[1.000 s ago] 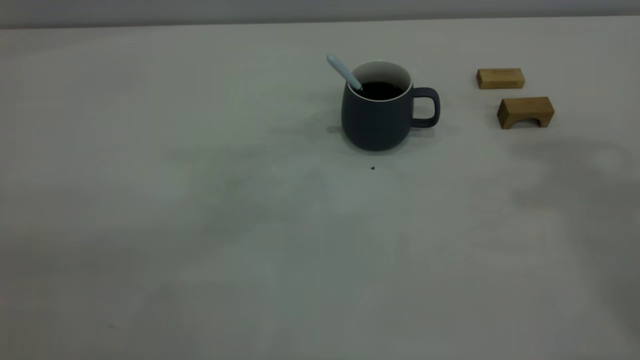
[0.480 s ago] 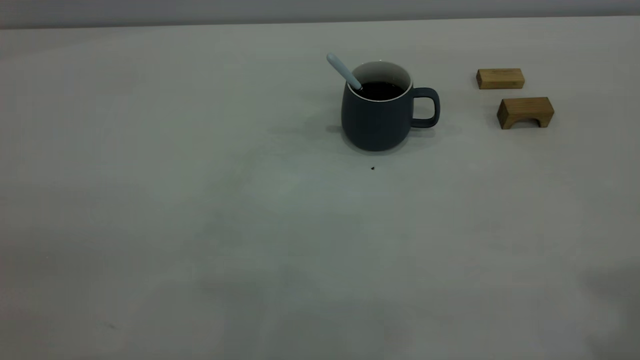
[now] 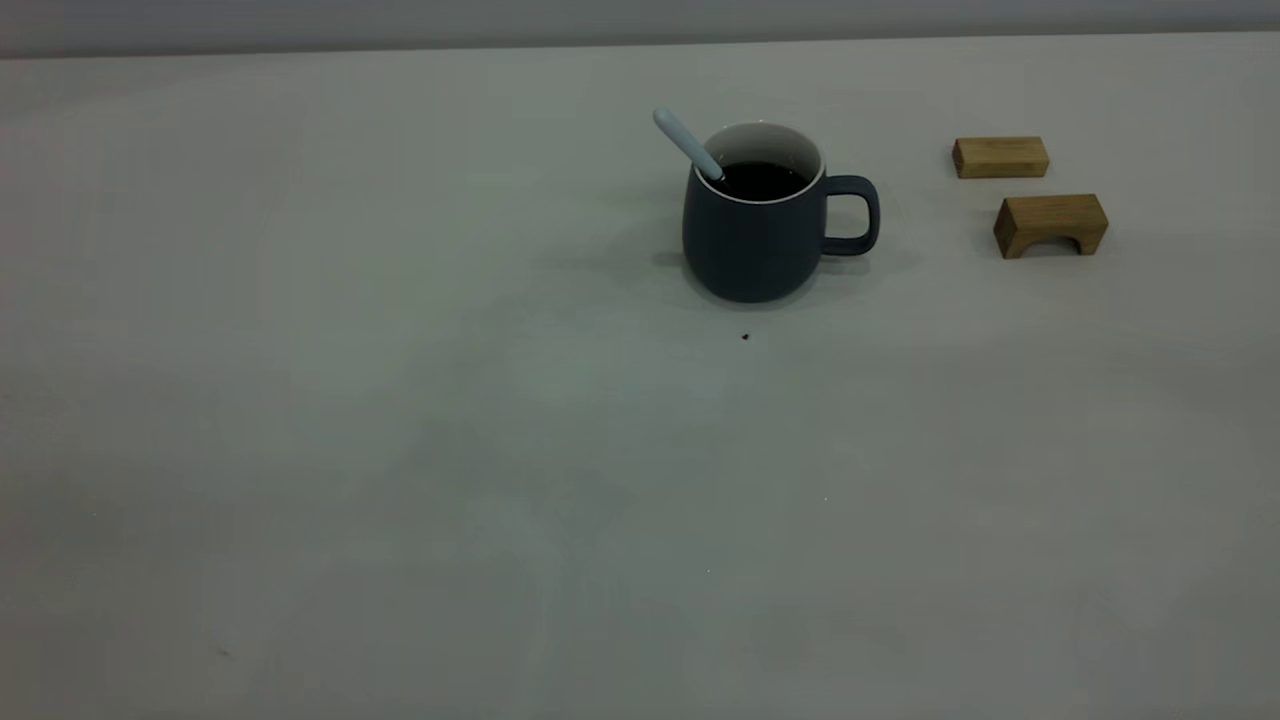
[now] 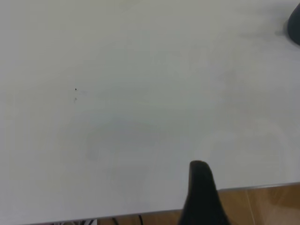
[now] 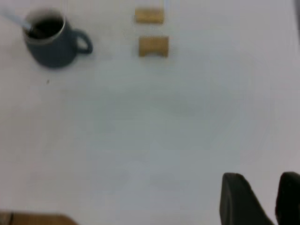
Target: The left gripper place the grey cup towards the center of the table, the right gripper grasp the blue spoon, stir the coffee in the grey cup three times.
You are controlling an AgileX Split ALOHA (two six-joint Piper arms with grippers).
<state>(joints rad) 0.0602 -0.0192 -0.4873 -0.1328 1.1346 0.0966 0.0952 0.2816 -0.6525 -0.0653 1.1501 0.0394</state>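
The grey cup (image 3: 750,240) stands upright on the table (image 3: 400,420), right of centre towards the back, its handle pointing right. Dark coffee (image 3: 760,180) fills it. The blue spoon (image 3: 685,142) leans in the cup, handle sticking out up and to the left over the rim. Neither gripper shows in the exterior view. In the right wrist view the cup (image 5: 54,49) and spoon (image 5: 14,19) lie far from my right gripper (image 5: 267,197), which is open and holds nothing. My left gripper (image 4: 201,197) hangs by the table's edge, with only a sliver of the cup (image 4: 295,26) far off.
Two tan wooden blocks sit right of the cup: a flat one (image 3: 1000,157) and an arched one (image 3: 1050,225). A tiny dark speck (image 3: 745,337) lies just in front of the cup. The left wrist view shows the table edge with wooden floor (image 4: 262,201) beyond.
A dark shadow on the table's right side slid towards the near right corner and is gone now. Cup, spoon and blocks have not moved.
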